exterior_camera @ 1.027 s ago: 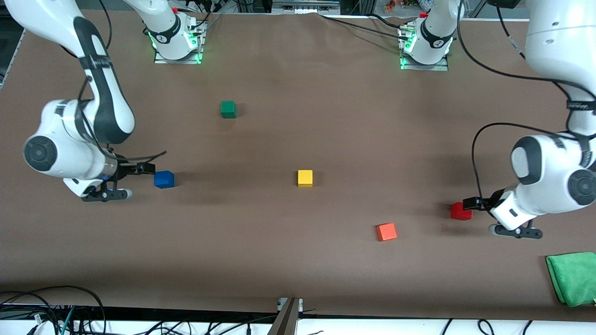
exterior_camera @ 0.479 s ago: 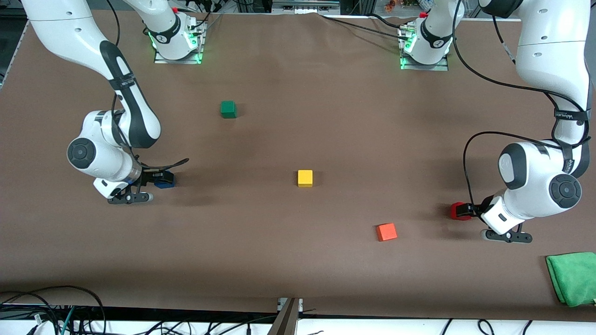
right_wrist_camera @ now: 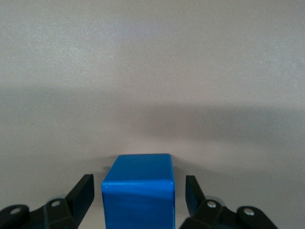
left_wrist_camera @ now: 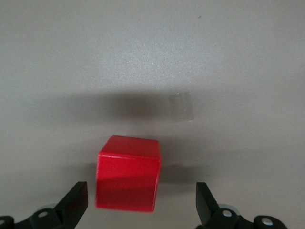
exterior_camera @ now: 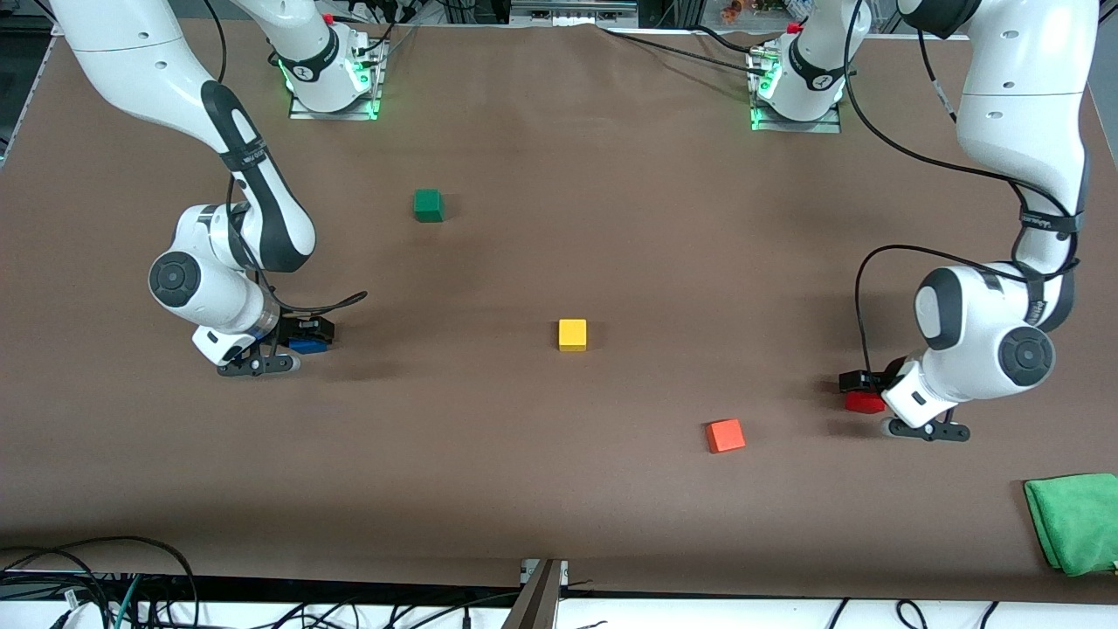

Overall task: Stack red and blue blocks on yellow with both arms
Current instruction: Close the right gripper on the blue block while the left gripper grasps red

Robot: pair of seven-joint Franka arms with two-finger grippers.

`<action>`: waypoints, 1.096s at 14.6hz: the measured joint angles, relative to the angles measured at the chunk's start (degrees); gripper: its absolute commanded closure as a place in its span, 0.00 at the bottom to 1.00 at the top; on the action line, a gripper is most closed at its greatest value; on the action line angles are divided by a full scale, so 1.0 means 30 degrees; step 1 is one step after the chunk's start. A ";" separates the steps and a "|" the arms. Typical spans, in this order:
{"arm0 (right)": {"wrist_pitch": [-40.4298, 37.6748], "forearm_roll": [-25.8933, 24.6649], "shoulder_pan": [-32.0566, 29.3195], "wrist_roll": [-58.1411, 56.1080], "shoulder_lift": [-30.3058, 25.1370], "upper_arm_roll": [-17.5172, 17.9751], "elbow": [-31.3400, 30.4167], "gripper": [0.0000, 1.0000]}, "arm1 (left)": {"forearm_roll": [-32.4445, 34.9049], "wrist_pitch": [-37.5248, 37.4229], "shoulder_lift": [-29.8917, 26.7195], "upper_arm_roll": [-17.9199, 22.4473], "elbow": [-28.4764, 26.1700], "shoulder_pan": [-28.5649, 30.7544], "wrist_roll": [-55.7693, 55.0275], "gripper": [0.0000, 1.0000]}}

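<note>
On the brown surface (exterior_camera: 559, 489), two white robot arms are reaching down, one at each end. Toward the right arm's end, the right end effector (exterior_camera: 307, 335) is sitting low around the blue block (right_wrist_camera: 138, 195), which is resting on the surface. Its two black fingers (right_wrist_camera: 82, 194) are standing apart, one on each side of the block with a thin gap showing on both sides, so nothing is being gripped. Toward the left arm's end, the left end effector (exterior_camera: 860, 384) is sitting low at the red block (left_wrist_camera: 127, 180), also resting on the surface. Its fingers (left_wrist_camera: 74, 202) are spread wide, one close to the block's side and the other well clear of it. The yellow block (exterior_camera: 572, 335) is sitting alone near the middle of the surface, between the two arms. An orange-red cube (exterior_camera: 725, 435) is lying nearer the front camera than the yellow block, a green cube (exterior_camera: 428, 205) is lying closer to the arm bases, and a green cloth (exterior_camera: 1073, 522) is lying at the edge by the left arm's end.
</note>
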 measured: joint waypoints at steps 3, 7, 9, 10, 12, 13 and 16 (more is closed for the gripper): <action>0.0017 0.0001 0.0000 0.0010 -0.0004 0.0001 0.0000 0.17 | 0.0000 0.0593 -0.0016 -0.0028 -0.0377 -0.0085 -0.0009 0.00; 0.0002 0.0002 0.0000 0.0015 -0.0161 0.0002 0.0001 0.17 | 0.0001 0.0744 -0.0263 0.0308 -0.0274 -0.0039 0.0599 0.00; -0.0006 0.0003 0.0000 0.0016 -0.0258 0.0002 0.0001 0.23 | 0.0001 0.0744 -0.0407 0.0578 -0.0263 0.0121 0.1117 0.00; -0.0018 0.0004 0.0000 0.0017 -0.0285 0.0002 0.0000 0.27 | 0.0001 0.0744 -0.0416 0.0619 -0.0270 0.0189 0.1139 0.00; -0.0038 0.0006 -0.0001 0.0021 -0.0330 0.0002 -0.0003 0.38 | 0.0001 0.0744 -0.0386 0.0598 -0.0325 0.0149 0.1138 0.00; -0.0054 0.0007 -0.0001 0.0021 -0.0348 0.0002 -0.0013 0.43 | 0.0001 0.0744 -0.0361 0.0569 -0.0330 0.0089 0.1124 0.00; -0.0063 0.0008 -0.0003 0.0022 -0.0404 0.0002 -0.0073 0.61 | 0.0001 0.0750 -0.0273 0.0455 -0.0332 -0.0050 0.0756 0.00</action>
